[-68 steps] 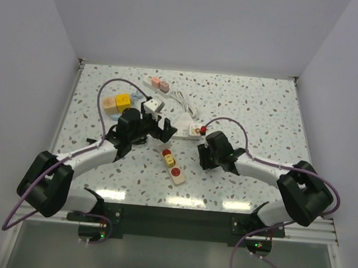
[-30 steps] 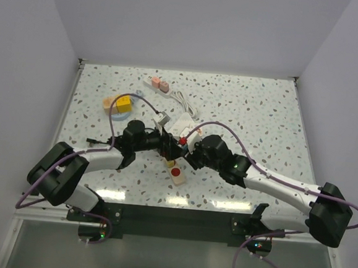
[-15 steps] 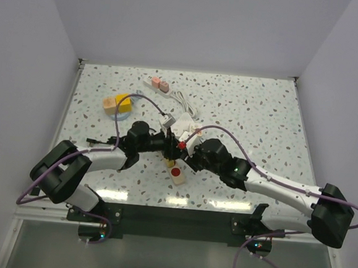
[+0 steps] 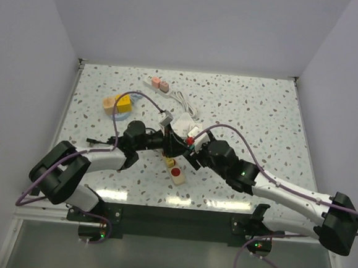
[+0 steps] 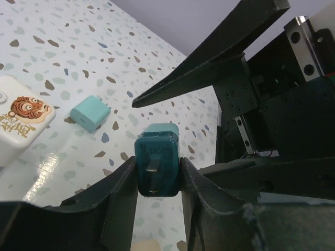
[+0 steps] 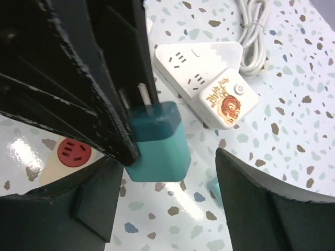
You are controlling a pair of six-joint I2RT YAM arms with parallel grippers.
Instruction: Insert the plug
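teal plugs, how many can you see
2. A dark teal plug is held in the left gripper; a pale teal plug lies on the table near the white power strip. Others may be hidden.

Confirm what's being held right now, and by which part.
Left end effector pinches the teal plug by its two opposite side faces. Right end effector is open, straddling the plug without gripping it.

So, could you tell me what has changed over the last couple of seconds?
The right arm swung left, setting the right fingers open around the teal plug pinched in the left fingers, which shifted right above the power strip. Strip and tiger socket stayed put.
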